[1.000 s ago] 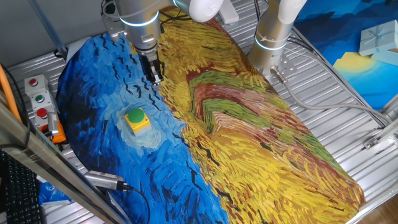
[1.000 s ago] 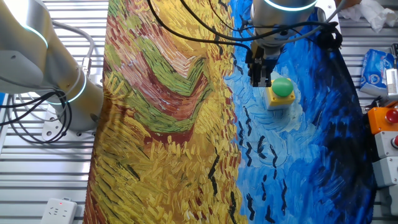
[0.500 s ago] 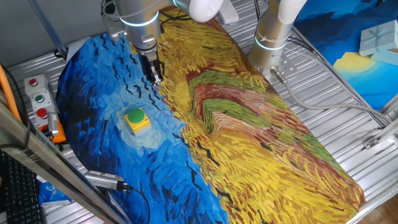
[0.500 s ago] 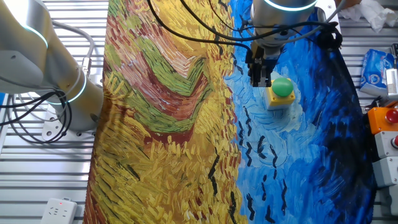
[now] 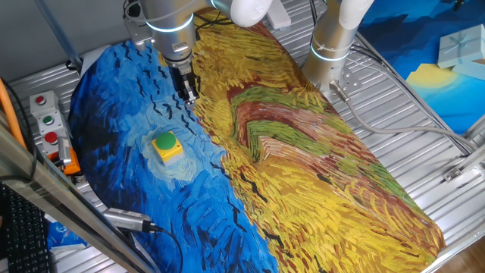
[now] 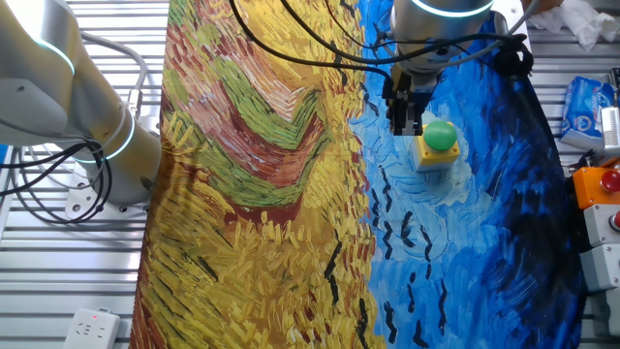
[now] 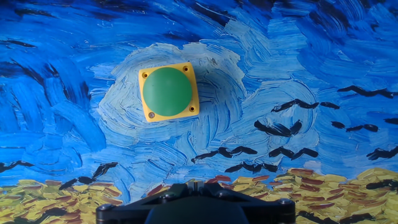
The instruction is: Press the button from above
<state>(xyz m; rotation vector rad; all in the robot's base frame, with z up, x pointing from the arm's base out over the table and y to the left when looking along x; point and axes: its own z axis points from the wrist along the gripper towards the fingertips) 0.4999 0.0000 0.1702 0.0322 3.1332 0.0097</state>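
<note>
Comparing with 1 second earlier, nothing has moved: the gripper (image 5: 186,92) is held above the cloth (image 5: 303,152), beside the button (image 5: 167,144), unpressed. The jaws are closed.

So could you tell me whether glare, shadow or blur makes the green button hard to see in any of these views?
Hand view: button sharp, evenly lit, no glare. One fixed view: small but clear, soft shadow beside it. The other fixed view: the gripper stands in front of its left edge, the dome is bright.
</note>
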